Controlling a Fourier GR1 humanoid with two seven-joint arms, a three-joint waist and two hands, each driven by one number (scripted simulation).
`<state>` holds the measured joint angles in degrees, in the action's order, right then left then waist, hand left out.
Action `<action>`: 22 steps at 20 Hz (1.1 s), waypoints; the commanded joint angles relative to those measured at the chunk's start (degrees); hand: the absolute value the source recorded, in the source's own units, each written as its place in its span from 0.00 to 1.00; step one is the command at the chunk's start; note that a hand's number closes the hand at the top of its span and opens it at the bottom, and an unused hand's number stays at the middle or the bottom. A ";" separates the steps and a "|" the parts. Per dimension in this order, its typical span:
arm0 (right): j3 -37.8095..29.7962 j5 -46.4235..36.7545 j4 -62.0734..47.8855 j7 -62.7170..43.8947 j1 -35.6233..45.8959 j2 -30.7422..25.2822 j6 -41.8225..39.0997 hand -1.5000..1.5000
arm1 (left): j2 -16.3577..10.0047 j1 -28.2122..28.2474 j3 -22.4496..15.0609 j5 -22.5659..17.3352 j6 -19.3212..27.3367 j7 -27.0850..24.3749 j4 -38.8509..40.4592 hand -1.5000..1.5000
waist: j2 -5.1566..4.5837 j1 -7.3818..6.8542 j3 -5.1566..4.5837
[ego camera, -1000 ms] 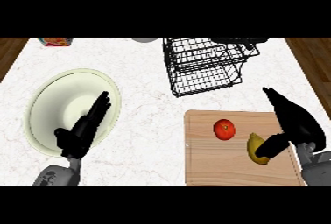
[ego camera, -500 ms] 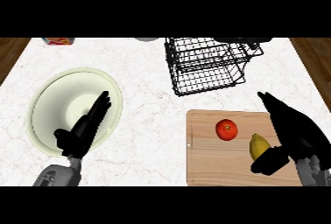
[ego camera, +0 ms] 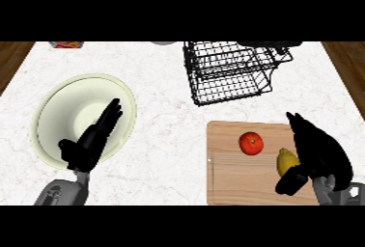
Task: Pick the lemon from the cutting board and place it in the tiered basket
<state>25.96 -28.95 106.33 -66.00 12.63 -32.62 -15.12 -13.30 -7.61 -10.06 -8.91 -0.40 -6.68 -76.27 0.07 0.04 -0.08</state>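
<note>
A yellow lemon (ego camera: 286,160) lies on the wooden cutting board (ego camera: 231,185) at the lower right, next to a red tomato (ego camera: 251,143). My right hand (ego camera: 318,154) is against the lemon's right side, fingers stretched over the board's right edge and thumb curling in below the fruit; it has not closed round it. The black wire tiered basket (ego camera: 230,72) stands at the back, above the board. My left hand (ego camera: 94,138) rests open over the pale plate at the left.
A large pale green plate (ego camera: 61,107) lies on the white marble counter at the left. A small red and white object (ego camera: 66,45) sits at the back left edge. Brown wood shows at both far corners.
My right hand has moved left and slightly back, closing in on the lemon, with the thumb coming under it. The lemon, tomato and left hand stay in place.
</note>
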 commanded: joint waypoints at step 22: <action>-8.29 -15.17 -14.49 9.31 -10.48 12.22 2.55 0.00 | 4.52 3.20 1.49 4.92 -0.98 3.07 -5.09 0.50 | -0.05 -0.10 0.09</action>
<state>18.37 -41.11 94.89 -56.89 2.00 -23.60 -13.20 -10.42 -5.95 -8.21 -5.71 -2.03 -4.37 -79.45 0.03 0.03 0.00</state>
